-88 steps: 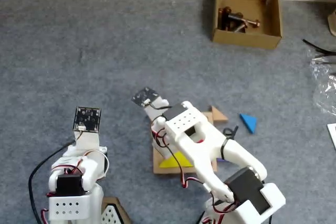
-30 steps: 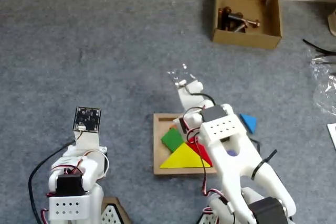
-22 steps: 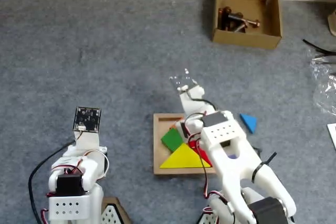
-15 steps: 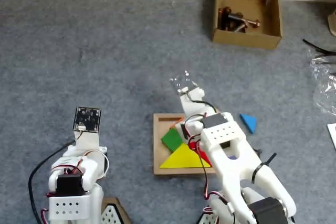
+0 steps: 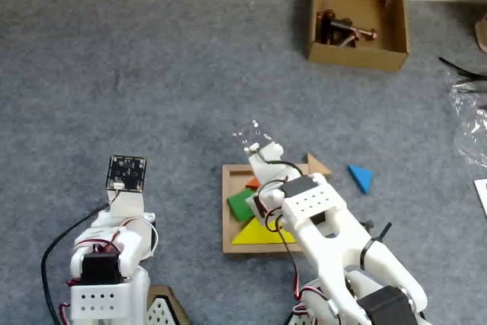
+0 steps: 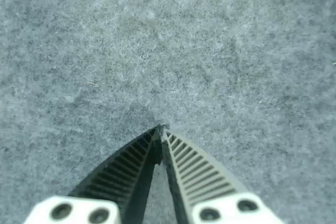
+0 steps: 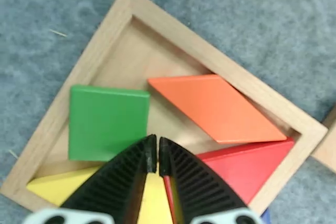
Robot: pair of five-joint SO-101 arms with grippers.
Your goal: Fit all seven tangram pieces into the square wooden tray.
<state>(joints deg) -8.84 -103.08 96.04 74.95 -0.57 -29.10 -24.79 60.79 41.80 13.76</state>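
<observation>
Between the green square (image 7: pixel 107 121) and red triangle (image 7: pixel 247 163), the right gripper (image 7: pixel 157 157) is hovering, jaws pressed together, seemingly holding nothing. Beyond its tips the orange parallelogram (image 7: pixel 215 108) is lying loosely in the wooden tray (image 7: pixel 173 24); a careless downward push could be wedging pieces askew.

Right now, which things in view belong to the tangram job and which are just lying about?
Job: square wooden tray; green square, orange parallelogram, red triangle and yellow triangle in it; blue triangle and tan triangle on the carpet beside it; right gripper over the tray.
Lying about: cardboard box of metal parts, clear plastic bag.
</observation>
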